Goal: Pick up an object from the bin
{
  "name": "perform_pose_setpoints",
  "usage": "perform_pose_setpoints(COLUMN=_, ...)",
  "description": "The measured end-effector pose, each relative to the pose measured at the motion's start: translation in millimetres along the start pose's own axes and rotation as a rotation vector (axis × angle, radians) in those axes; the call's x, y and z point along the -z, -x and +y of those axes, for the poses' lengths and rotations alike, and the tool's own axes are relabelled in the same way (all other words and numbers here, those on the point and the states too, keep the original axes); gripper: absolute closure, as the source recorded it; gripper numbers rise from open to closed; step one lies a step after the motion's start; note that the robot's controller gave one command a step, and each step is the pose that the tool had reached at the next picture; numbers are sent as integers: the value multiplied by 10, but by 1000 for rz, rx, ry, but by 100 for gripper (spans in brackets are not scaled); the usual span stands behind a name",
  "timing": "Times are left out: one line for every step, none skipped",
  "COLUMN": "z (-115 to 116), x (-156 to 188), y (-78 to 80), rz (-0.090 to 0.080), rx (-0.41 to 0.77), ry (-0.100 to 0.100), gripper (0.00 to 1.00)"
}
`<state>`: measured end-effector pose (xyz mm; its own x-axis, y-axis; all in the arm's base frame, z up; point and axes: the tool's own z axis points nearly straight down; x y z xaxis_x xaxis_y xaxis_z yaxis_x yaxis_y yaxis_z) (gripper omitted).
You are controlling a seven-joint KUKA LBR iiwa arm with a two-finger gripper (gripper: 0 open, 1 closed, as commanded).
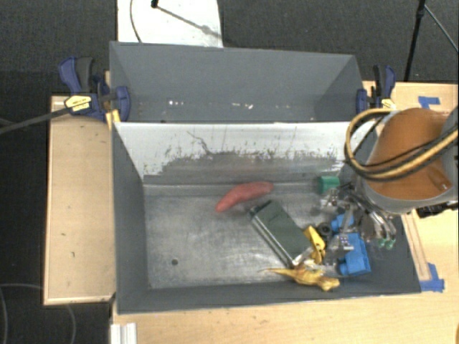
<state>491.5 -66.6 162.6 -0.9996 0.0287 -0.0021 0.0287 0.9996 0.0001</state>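
Just beside tool (341, 228), blue block (354, 258)

My wrist wears a rounded orange cover (412, 156), smooth and dome-like, bulging at the right edge of the bin (186, 246). Round it run my cables (358, 145), a black one and a pale yellow one. They lie side by side in a wide loop that hugs the cover's left flank and crosses its lower part. Under the orange sits a dull grey collar (401, 201), darker along its rim. Below that my gripper (346, 224) is a crowded knot of silvery metal brackets and small fittings, with thin wires among them and a speck or two of green on its right side. Its finer parts are too small for me to make out.
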Motion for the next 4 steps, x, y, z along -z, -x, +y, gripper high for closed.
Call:
perform_pose_setpoints(z=-34, x=-217, y=-93, rz=1, rx=-292, ry=0, gripper=0)
perform_pose_setpoints(z=-24, x=-638, y=-73, rz=-16, rx=-330, ry=1, gripper=0)
perform_pose_setpoints(z=195, x=-888, y=-151, rz=8, rx=-707, ry=-4, gripper=100)
perform_pose_setpoints(z=195, x=-888, y=-151, rz=8, rx=-707, ry=-4, gripper=100)
